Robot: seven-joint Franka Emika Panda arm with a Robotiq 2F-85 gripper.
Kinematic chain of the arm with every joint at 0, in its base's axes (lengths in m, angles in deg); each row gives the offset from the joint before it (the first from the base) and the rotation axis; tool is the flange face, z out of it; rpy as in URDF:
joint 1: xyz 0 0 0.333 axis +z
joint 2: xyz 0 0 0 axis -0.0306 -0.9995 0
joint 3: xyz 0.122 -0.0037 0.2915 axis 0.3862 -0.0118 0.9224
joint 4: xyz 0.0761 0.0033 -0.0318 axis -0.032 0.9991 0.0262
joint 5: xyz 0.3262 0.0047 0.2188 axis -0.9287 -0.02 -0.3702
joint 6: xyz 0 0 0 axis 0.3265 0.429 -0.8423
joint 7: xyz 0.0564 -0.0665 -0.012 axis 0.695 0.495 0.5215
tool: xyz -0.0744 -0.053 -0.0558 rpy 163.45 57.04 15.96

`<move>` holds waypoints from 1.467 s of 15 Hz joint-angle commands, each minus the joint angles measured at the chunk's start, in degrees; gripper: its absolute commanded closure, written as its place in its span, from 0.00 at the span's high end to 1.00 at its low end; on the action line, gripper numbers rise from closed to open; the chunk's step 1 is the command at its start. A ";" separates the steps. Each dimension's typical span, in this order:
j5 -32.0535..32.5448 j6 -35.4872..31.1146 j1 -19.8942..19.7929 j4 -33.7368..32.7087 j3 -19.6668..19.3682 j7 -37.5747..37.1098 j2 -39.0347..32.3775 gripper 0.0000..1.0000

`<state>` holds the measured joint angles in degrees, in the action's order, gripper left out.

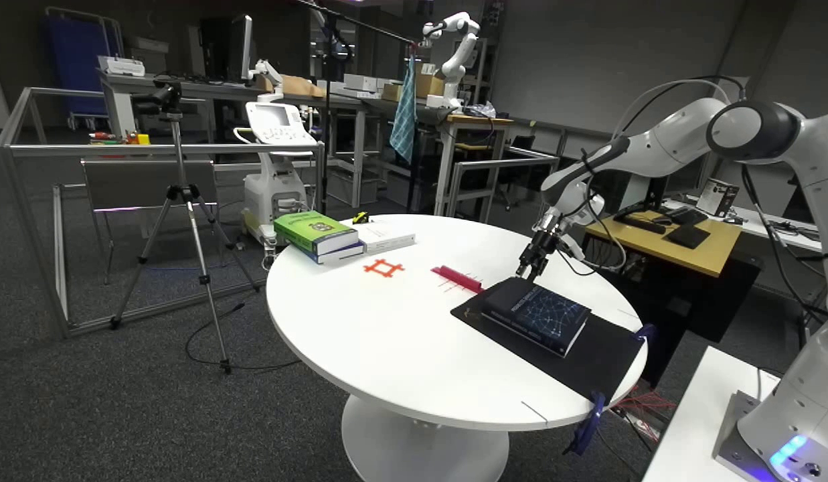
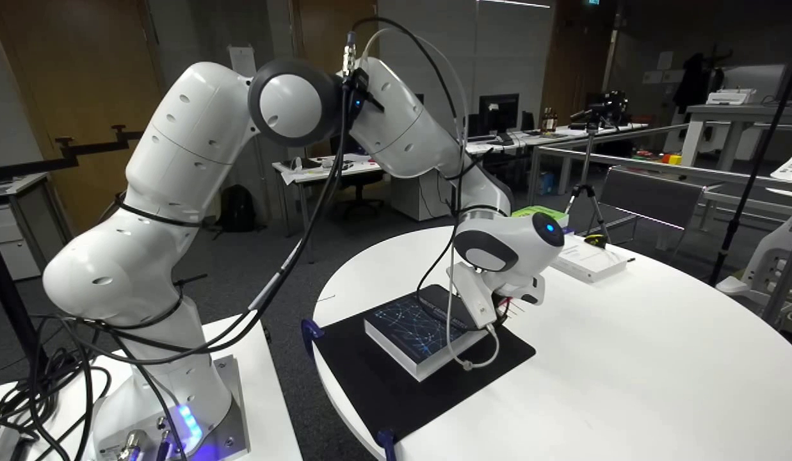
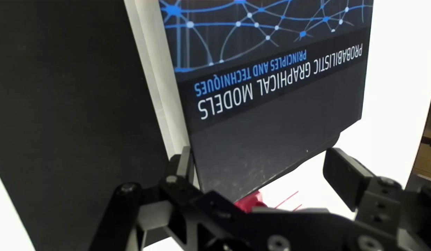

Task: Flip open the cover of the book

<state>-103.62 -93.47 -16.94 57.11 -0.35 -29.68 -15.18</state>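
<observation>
The book (image 1: 521, 327) lies flat on the black mat, its dark cover (image 1: 554, 316) facing up and shut. In the wrist view the cover (image 3: 271, 118) shows a blue network pattern and upside-down title. White page edges (image 3: 166, 90) run along its left side. My gripper (image 1: 526, 273) is at the book's end away from the robot base. In the wrist view the gripper (image 3: 259, 157) is open. Its left finger is beside the page edges near the cover's corner; I cannot tell whether it touches. Its right finger is apart from the book, over the white table. The near cover corner is hidden.
The black mat (image 2: 402, 400) is held by blue clamps (image 1: 591, 425) at the table edge. A magenta piece (image 1: 459, 276) lies just beyond the book. An orange frame (image 1: 384, 268) and a green-and-white book stack (image 1: 320, 234) lie farther off. Arm cables hang over the book.
</observation>
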 commanded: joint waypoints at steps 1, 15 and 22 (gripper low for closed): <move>-0.06 1.88 0.10 1.25 0.80 -0.24 3.85 1.00; 4.32 8.78 2.70 8.06 -0.37 2.02 15.22 1.00; 6.98 8.48 3.72 14.11 -0.44 4.16 20.64 1.00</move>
<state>-96.77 -85.18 -14.33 66.45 0.21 -27.26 0.56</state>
